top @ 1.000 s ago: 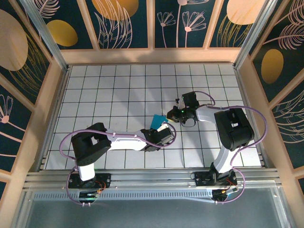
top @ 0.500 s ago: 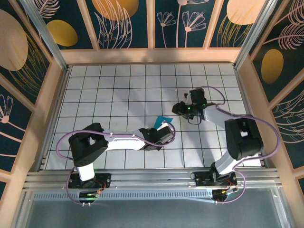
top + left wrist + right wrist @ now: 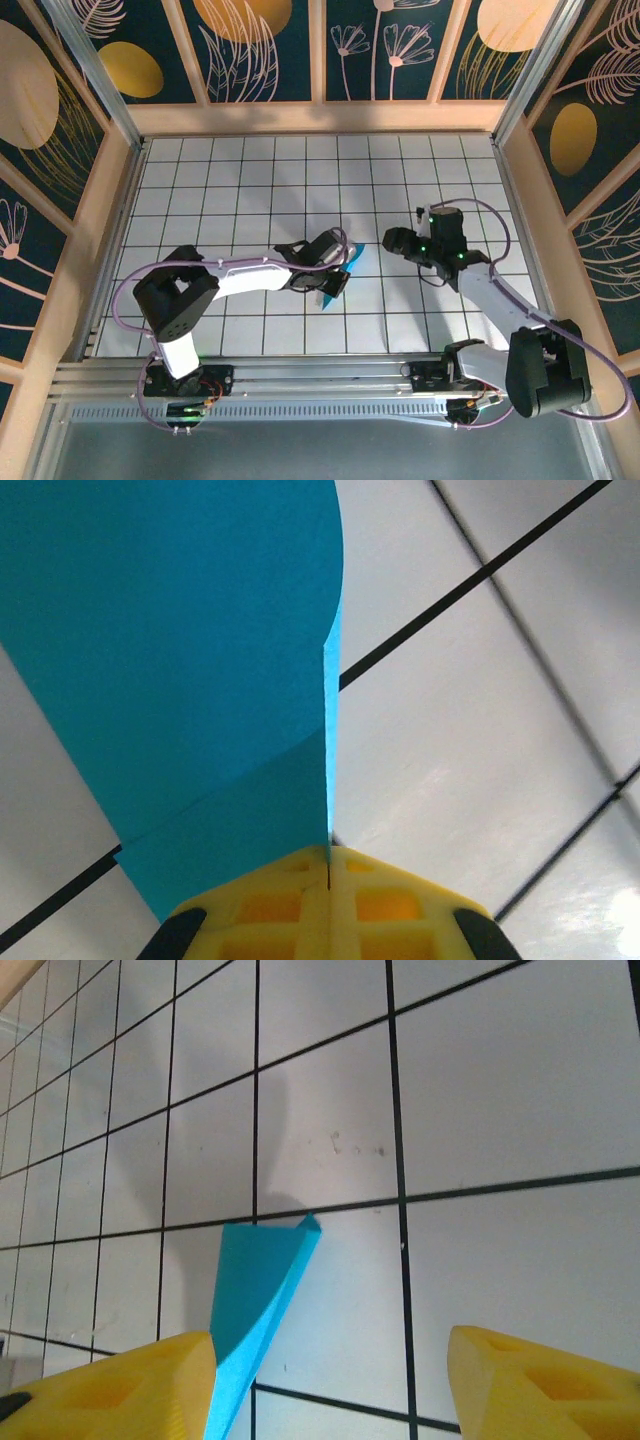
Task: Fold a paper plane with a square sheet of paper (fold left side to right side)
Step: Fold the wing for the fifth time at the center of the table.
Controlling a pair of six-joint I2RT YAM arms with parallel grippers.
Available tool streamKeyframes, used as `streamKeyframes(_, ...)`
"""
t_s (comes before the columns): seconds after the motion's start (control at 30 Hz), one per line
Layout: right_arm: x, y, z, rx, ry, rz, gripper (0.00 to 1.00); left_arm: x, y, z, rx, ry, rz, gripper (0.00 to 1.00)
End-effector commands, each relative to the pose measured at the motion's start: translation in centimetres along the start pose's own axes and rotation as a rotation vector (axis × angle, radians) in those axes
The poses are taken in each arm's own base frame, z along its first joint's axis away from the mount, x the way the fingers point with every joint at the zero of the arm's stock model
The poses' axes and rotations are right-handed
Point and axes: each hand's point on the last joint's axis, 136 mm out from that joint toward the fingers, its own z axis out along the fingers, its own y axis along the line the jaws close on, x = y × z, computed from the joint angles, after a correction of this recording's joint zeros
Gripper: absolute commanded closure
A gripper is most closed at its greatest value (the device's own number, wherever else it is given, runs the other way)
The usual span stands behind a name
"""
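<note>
Jaws of right gripper (image 3: 330,1370) have opened, backed off folded paper (image 3: 255,1280).

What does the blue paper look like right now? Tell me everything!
The paper is thin, plain turquoise, folded into a narrow shape with a pointed tip and a crease. It bends in a soft curve over the white tiled table, pinched at one edge by the shut left claw. The open right claw is nearby, not touching it.

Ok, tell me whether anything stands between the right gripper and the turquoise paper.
Nothing visible: only bare white tiled tabletop separates the open right gripper from the folded turquoise-blue paper pinched by the left gripper.
</note>
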Motion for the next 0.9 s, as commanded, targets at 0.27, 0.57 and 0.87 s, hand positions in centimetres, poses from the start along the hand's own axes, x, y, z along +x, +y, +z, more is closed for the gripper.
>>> streamKeyframes(0.27,3.2,1.7,0.4,-0.203,0.037,0.060,0.43,-2.2,-1.0,0.6,0.359,-0.003,-0.335,1.00)
streamKeyframes(0.57,5.0,1.5,1.9,-0.220,0.082,0.156,0.52,-2.3,-1.2,1.2,0.497,-0.012,-0.440,1.00)
streamKeyframes(0.87,5.1,2.6,3.5,-0.237,0.087,0.197,0.54,-3.0,-1.3,0.4,0.595,-0.052,-0.513,1.00)
